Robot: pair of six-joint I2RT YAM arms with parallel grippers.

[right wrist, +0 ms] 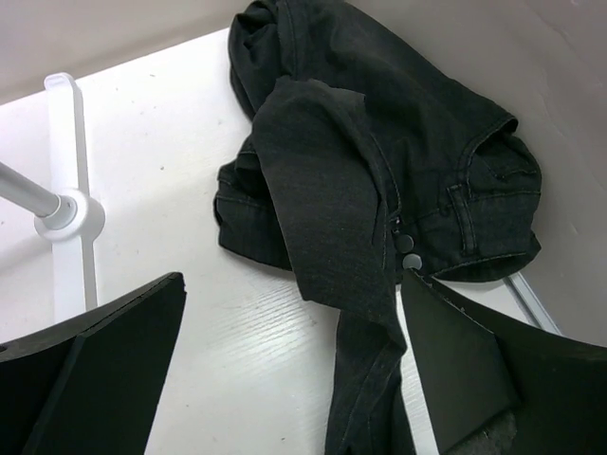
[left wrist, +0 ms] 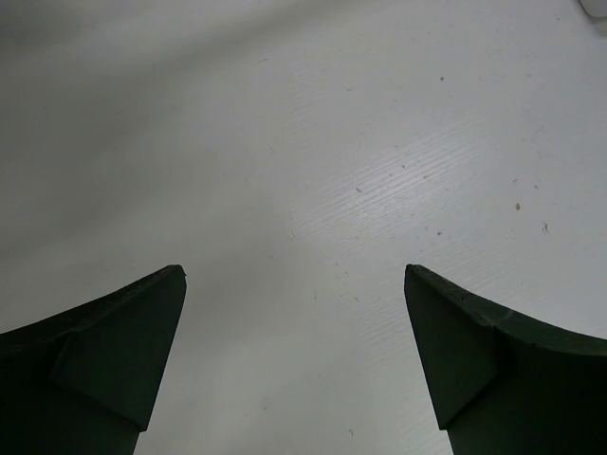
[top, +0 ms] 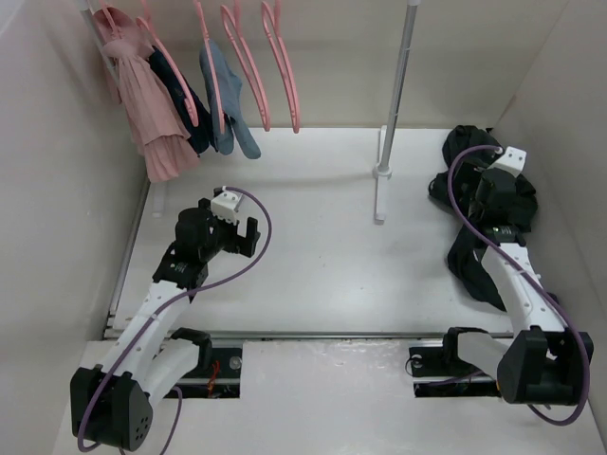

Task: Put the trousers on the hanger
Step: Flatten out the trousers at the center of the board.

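- The trousers (top: 467,260) (right wrist: 379,142) lie in a crumpled black heap at the far right corner of the worktop (top: 313,246), stretching along its right edge. We see the waistband, buttons and a pocket turned upward in the right wrist view, with one leg folded across the heap and trailing toward the near edge.
- The hanger (top: 282,62), thin, pink and bare, hangs above the far left part of the worktop, well apart from the trousers. It is the rightmost of a row of like hangers.
- The right end effector (right wrist: 294,360) is released, its fingers spread wide over the middle of the heap. We cannot tell whether they touch the fabric.
- The left end effector (top: 243,233) (left wrist: 294,360) is likewise released and grasps nothing. It hangs above bare worktop toward the left edge.
- A pink garment (top: 156,118), a dark navy garment (top: 185,95) and a blue-grey garment (top: 228,104) hang on the leftmost hangers.
- A white post (top: 391,104) (right wrist: 71,213) stands on a foot near the far edge, between the hangers and the trousers.
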